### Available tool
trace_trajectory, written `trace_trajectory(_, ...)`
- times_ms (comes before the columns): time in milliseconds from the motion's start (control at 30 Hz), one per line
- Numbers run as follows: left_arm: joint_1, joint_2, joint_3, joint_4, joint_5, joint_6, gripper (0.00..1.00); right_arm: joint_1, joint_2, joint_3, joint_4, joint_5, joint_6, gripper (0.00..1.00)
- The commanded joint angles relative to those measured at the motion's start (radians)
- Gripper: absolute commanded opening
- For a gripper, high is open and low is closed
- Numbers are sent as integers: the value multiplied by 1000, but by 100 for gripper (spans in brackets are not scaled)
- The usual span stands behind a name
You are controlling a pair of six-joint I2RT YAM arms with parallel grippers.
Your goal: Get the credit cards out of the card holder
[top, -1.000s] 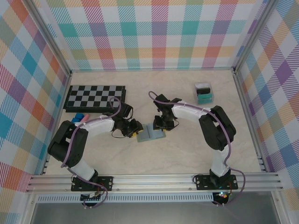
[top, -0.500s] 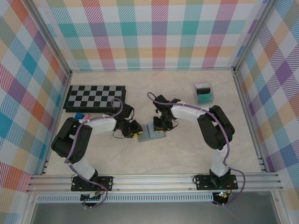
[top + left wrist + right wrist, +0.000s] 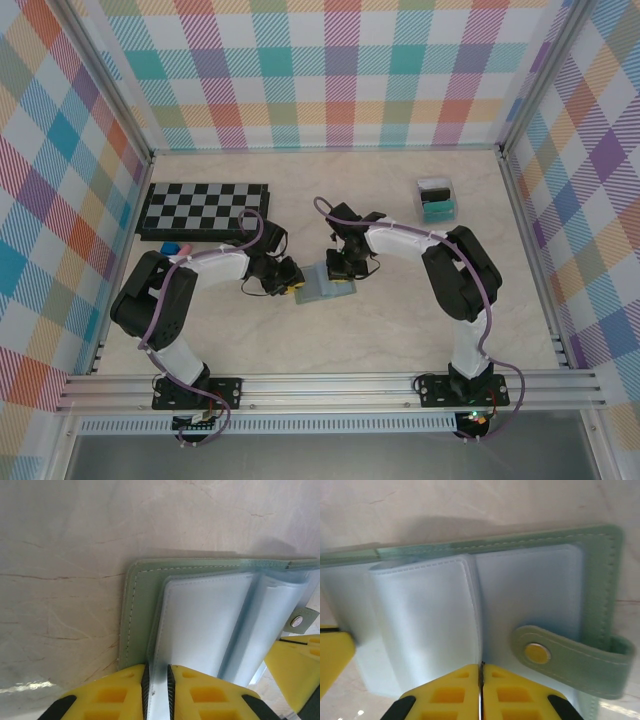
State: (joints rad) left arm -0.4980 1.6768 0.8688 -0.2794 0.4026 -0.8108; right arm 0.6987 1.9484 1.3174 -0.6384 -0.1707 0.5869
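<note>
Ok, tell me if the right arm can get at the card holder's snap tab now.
Probably yes. The snap tab lies bare on the open card holder beside the right gripper, nothing over it; but that gripper is shut on a pocket leaf and must let go first.

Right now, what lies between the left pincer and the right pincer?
The open wallet lies between the left pincer and right pincer, top view; only the right one grips a pocket.

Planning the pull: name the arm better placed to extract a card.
Left, probably. The left gripper is parted over a pale-blue leaf's free edge on the card holder, ready to pinch; the right gripper, shut by the fold, suits anchoring.
</note>
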Motion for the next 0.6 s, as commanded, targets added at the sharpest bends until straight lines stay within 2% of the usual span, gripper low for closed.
trace_trajectory(0, -11, 0, 29, -36, -2, 31, 19, 6, -37, 8, -69, 91, 7, 10)
trace_trajectory(267, -11, 15, 47, -43, 12, 43, 20, 7, -11, 34, -134, 135, 3, 19)
trace_trajectory(567, -10, 7, 56, -21, 71, 62, 23, 7, 27, 31, -132, 117, 13, 19)
